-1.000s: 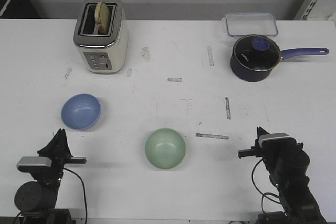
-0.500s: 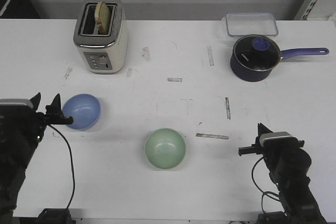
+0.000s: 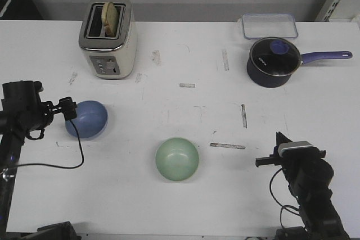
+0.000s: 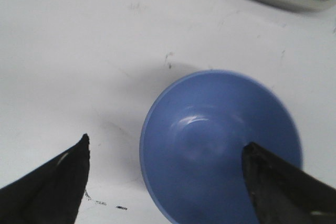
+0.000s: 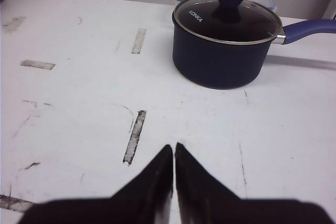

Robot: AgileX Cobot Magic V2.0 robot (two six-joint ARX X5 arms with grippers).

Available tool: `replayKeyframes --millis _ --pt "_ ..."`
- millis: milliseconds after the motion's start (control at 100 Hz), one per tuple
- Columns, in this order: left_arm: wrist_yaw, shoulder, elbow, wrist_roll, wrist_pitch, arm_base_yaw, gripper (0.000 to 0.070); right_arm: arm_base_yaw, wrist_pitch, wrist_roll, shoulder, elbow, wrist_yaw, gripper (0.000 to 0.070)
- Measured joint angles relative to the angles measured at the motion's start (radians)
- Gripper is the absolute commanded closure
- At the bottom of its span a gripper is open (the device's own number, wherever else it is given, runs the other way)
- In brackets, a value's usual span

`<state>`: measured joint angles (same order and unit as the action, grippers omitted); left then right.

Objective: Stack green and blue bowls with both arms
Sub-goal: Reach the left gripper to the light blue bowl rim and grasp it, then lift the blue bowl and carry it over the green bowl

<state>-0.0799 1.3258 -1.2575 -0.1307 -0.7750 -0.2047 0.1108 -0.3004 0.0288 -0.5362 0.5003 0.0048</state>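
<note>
While the right gripper (image 3: 274, 149) stays parked with fingers pressed together, the left gripper (image 3: 68, 108) has pushed forward, fingers spread, one over the blue bowl (image 3: 87, 119), hiding its left rim. The green bowl (image 3: 177, 159) sits unmoved at centre front.

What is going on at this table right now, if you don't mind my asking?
The left gripper is open over the blue bowl, one of its fingers above the bowl's inside and the other outside the rim; nothing is gripped yet. The right gripper is shut and empty, parked near the table's front edge. The green bowl sits alone mid-table, so no stacking has happened.
</note>
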Motion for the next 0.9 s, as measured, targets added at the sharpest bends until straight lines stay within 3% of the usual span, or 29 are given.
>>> replayKeyframes --millis 340,690,900 --pt "-0.002 0.261 0.000 -0.003 -0.027 -0.026 0.0192 0.000 -0.001 0.000 0.000 0.000 0.000 0.0700" --pt "-0.002 0.298 0.000 -0.014 -0.029 -0.026 0.0697 0.000 -0.001 0.000 0.000 0.000 0.000 0.0700" --pt "-0.004 0.298 0.000 -0.015 -0.034 -0.018 0.0700 0.000 -0.001 0.000 0.000 0.000 0.000 0.0700"
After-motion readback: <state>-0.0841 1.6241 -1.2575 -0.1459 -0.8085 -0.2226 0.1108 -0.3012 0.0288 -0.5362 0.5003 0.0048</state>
